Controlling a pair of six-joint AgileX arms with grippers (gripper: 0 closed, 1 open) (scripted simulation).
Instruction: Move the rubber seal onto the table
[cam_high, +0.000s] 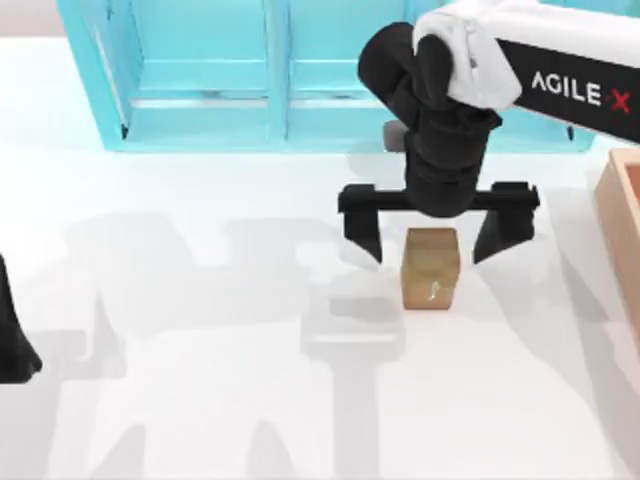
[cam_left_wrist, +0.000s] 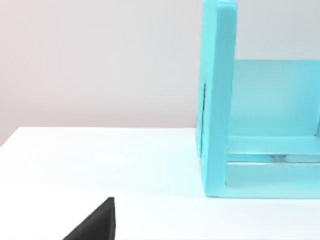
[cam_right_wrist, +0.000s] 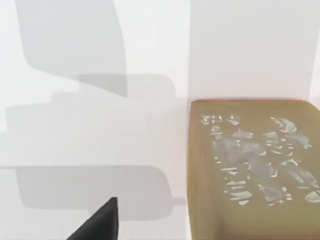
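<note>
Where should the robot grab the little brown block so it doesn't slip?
Probably by its two flat upright sides, coming straight down from above. The little brown block stands upright on the white table, boxy with straight walls. The right gripper hangs over it, its open fingers spread wider than the block, one on each side. The left gripper sits parked at the table's left edge.

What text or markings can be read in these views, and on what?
"AGILE X", white letters with a red X, on the right arm's black forearm panel.
Pale flaked marks on the rubber seal: no legible characters in the right wrist view, nor on it in the top view.
</note>
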